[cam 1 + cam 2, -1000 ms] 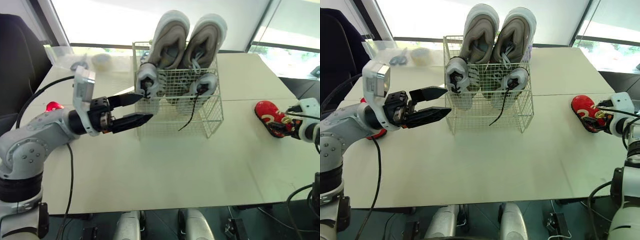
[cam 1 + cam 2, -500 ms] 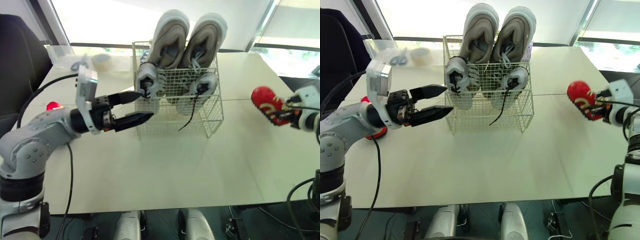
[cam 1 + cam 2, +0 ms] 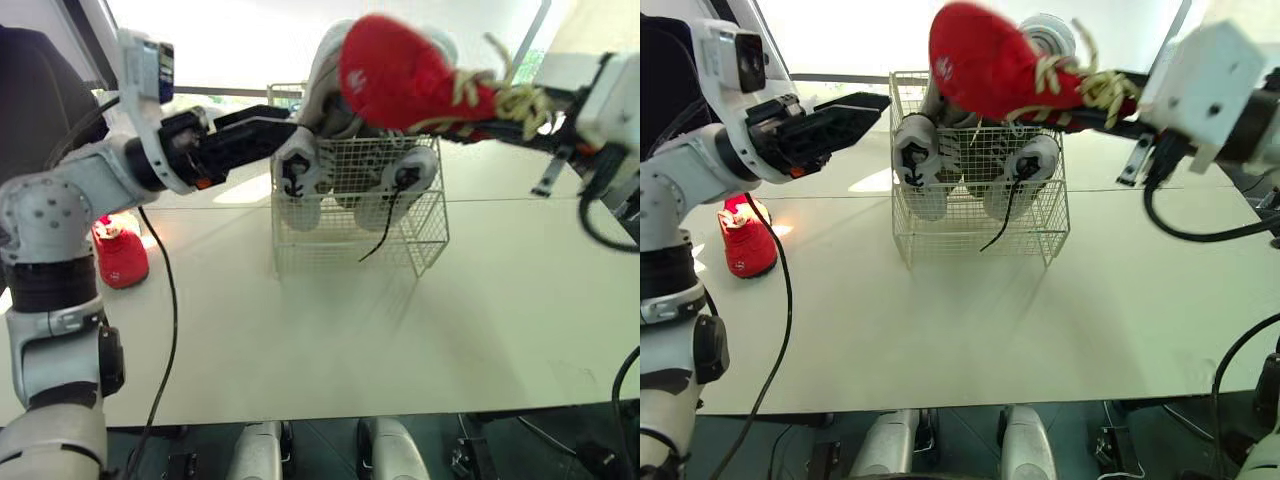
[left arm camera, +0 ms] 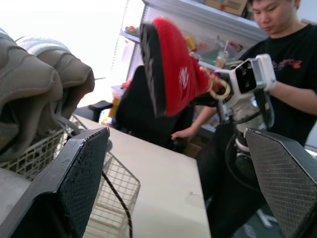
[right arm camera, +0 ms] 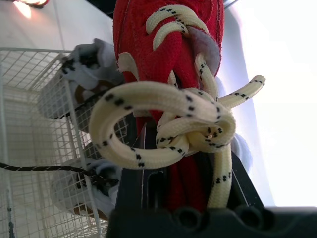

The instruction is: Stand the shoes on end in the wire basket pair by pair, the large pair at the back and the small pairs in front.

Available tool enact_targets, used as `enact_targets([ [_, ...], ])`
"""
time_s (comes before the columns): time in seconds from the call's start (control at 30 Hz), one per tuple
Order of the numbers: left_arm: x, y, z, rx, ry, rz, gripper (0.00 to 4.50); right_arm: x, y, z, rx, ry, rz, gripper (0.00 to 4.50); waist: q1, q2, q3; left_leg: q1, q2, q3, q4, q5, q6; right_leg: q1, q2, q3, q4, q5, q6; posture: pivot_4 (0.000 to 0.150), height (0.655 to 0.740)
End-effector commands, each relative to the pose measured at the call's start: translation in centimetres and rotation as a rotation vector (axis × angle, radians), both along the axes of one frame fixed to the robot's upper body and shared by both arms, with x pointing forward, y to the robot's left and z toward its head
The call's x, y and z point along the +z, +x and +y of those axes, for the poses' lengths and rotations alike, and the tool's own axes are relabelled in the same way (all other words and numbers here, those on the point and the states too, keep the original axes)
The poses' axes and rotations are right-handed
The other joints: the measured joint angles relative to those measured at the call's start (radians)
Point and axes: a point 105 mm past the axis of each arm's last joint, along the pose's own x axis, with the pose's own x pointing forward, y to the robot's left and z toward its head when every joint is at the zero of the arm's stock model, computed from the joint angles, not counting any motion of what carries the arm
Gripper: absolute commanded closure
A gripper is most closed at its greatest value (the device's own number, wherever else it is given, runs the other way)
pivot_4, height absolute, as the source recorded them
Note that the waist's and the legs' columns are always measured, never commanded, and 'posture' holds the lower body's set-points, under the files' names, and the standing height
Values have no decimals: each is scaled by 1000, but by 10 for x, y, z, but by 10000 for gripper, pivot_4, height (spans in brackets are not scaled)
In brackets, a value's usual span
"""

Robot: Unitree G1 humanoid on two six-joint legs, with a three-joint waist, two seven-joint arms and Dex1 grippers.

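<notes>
The wire basket (image 3: 975,215) stands mid-table. A large tan-grey pair (image 3: 330,60) stands on end at its back, and a small grey pair (image 3: 915,160) stands in front, one black lace hanging through the mesh. My right gripper (image 5: 190,163) is shut on a red shoe (image 3: 990,60) with cream laces, holding it in the air above the basket's top, toe toward my left. My left gripper (image 3: 855,108) is open beside the basket's upper left corner, with nothing between its fingers (image 4: 69,178). A second red shoe (image 3: 120,255) lies on the table at the left.
A person in a black shirt (image 4: 292,74) stands beyond the table's right side. The white table (image 3: 970,320) spreads bare in front of the basket. Small items lie at the back left corner.
My right gripper shut on the red shoe at the table's right, lifted it and swung it left over the basket. My left arm rose and stayed open.
</notes>
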Motion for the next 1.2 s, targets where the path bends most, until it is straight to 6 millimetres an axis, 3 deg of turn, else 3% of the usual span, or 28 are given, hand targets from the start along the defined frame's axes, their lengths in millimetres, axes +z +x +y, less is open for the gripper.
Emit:
enact_targets([
  [0.03, 7, -3, -5, -53, 19, -12, 0, -5, 0, 13, 49, -78, -80, 39771, -1, 0, 0, 0, 0, 0, 0, 0, 0, 0, 0, 0, 0, 0, 0, 1500, 7400],
  [0.27, 2, 0, -12, -76, 48, -6, 0, -15, 3, 33, 130, -160, -127, 39771, -4, 0, 0, -1, 0, 0, 0, 1, -1, -2, 0, 0, 2, 1, 3, 1500, 7400],
  [0.43, -17, 2, -18, -68, 136, -1, 0, -13, 2, 47, 182, -158, -141, 39771, -3, 0, 0, -1, 0, 0, 0, 1, -1, -2, 0, 0, 2, 1, 1, 1500, 7400],
  [0.53, -28, 5, -19, -53, 175, -2, 8667, -10, 3, 51, 191, -165, -150, 40310, -3, 0, 0, -1, 0, 0, 0, 1, -1, -2, 0, 0, 2, 0, 1, 1500, 7400],
  [0.73, -23, 9, -18, -34, 121, 8, 38532, -7, 1, 54, 221, -169, -133, 40310, -3, 0, 0, -1, 0, 0, 0, 1, -1, -2, 0, 0, 2, 0, 0, 1500, 7400],
  [0.77, -21, 10, -18, -32, 109, 8, 41990, -6, 1, 54, 220, -158, -123, 36688, -3, 0, 0, -1, 0, 0, 0, 1, -1, -2, 0, 0, 2, 0, 0, 1500, 7400],
  [0.87, -17, 9, -16, -30, 62, 19, 42376, -8, 0, 43, 209, -48, 35, 23512, -2, 0, 0, -1, 0, 0, 0, 1, 0, -2, 0, 0, 3, 0, 1, 1500, 7400],
  [1.0, -10, 5, -11, -35, -24, 37, 42376, -11, -4, 16, 176, 207, 327, 2505, 3, -1, 0, -1, 0, 0, 0, 0, 0, -1, 0, 0, 2, 1, 2, 1500, 7400],
  [1.03, -8, 4, -9, -34, -57, 44, 42376, -14, -7, 10, 179, 282, 405, 0, 3, -1, 0, -1, 0, 0, 0, 0, 1, -1, 0, 0, 2, 1, 3, 1500, 7400],
  [1.2, -5, -5, -7, -64, -179, 71, 42376, -35, -13, 2, 267, 700, 736, 0, -1, -2, 0, 1, 1, -2, 0, 0, 1, 1, 0, -1, 3, 2, 3, 1500, 7400],
])
